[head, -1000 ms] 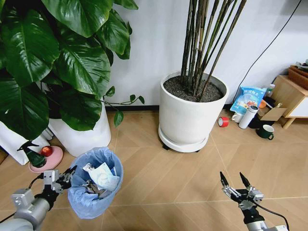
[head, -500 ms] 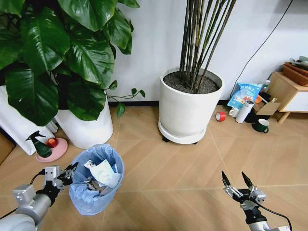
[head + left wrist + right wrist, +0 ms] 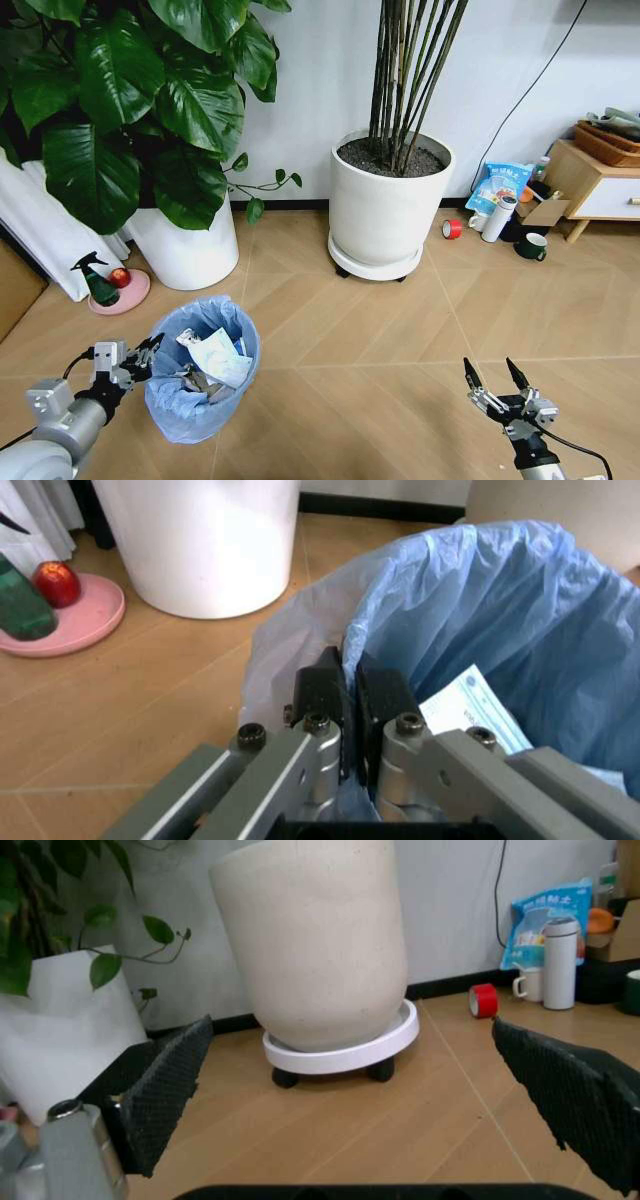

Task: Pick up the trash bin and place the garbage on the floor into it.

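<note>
The trash bin, lined with a crinkled light-blue bag, stands at the lower left of the head view over the herringbone floor. My left gripper is shut on its near rim. In the left wrist view the left gripper pinches the bag-covered rim of the bin. Garbage lies inside the bin: white paper and wrappers, and a printed white sheet. My right gripper hangs open at the lower right with nothing between its fingers. In the right wrist view its fingers spread wide.
A large white plant pot on a wheeled saucer stands ahead, and a second white pot is at the left. A pink dish with a spray bottle sits left. A red tape roll, cups, a flask and a wooden cabinet crowd the right wall.
The whole head view has shifted: the camera has drawn back and more floor shows. The bin stays in my left gripper, and the right gripper stays open.
</note>
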Motion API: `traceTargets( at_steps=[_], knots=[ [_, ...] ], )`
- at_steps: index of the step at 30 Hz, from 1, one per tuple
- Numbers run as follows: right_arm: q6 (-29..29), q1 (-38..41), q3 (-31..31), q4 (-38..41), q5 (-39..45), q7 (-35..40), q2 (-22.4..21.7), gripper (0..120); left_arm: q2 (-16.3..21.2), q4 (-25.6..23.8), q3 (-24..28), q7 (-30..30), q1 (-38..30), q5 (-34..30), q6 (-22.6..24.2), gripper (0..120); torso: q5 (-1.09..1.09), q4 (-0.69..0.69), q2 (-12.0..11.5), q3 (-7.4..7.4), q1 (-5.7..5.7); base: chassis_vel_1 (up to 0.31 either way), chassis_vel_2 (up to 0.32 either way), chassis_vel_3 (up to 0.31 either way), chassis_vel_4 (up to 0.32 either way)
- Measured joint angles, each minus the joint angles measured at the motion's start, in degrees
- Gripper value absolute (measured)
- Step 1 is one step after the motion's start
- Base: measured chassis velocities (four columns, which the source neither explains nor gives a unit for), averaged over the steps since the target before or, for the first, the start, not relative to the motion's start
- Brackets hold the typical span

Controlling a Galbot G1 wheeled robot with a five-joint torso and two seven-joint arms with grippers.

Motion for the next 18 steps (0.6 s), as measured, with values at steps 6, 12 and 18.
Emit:
traceTargets(
  at_steps=[6,12,18],
  knots=[
    [0.2,-0.1,0.1,0.1,-0.1,-0.2,0.3,100,0.3,0.0,0.0,0.0,-0.3,-0.4,0.0,0,0.0,0.01,0.0,0.0,0.0,0.183,-0.168,-0.161,0.16],
    [0.5,-0.1,0.2,0.0,-0.2,-0.5,0.5,100,0.8,0.1,0.0,-0.2,-1.1,-0.7,0.1,0,0.01,-0.01,0.0,0.0,0.0,0.177,-0.19,-0.187,0.185],
    [0.7,-0.1,0.3,-0.1,-0.2,-0.8,0.5,100,1.0,0.2,0.2,-0.3,-1.5,-0.9,0.2,0,0.01,0.0,0.0,0.0,0.0,0.169,-0.175,-0.186,0.172]
  ],
)
